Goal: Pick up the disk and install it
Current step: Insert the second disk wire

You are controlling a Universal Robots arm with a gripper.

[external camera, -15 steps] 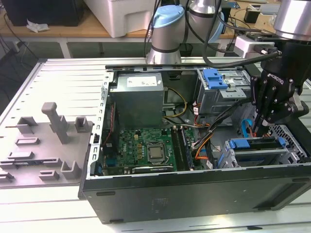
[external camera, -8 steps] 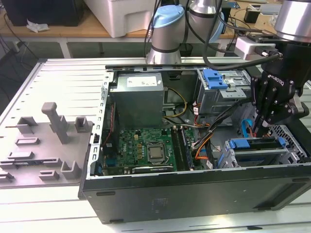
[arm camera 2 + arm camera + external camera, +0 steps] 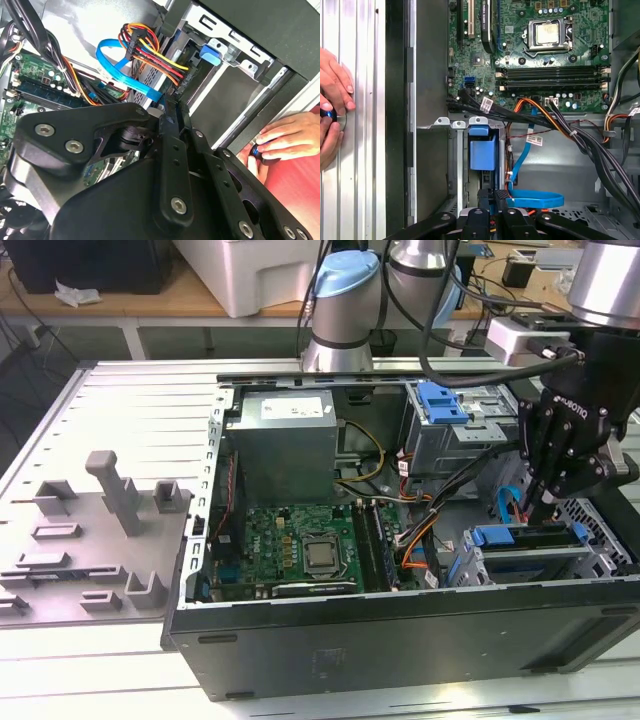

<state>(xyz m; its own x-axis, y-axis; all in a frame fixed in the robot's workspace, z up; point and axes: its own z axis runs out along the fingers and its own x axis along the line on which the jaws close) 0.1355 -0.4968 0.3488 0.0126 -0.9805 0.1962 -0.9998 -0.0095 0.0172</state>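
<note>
The disk lies in the drive bay at the front corner of the open computer case, on the exterior view's right. Its blue frame runs along its upper edge. In the first wrist view the frame's blue tab sits in the bay's mouth, and the same tab appears in the second wrist view. My black gripper hangs just above the disk's far edge, with its fingers almost together, most likely with something thin between them. I cannot tell whether the tips touch the disk.
A blue flat cable and bundled wires run close beside the fingers. The motherboard, grey power supply and a second bay with a blue tab lie inside the case. A person's hands rest outside the case wall.
</note>
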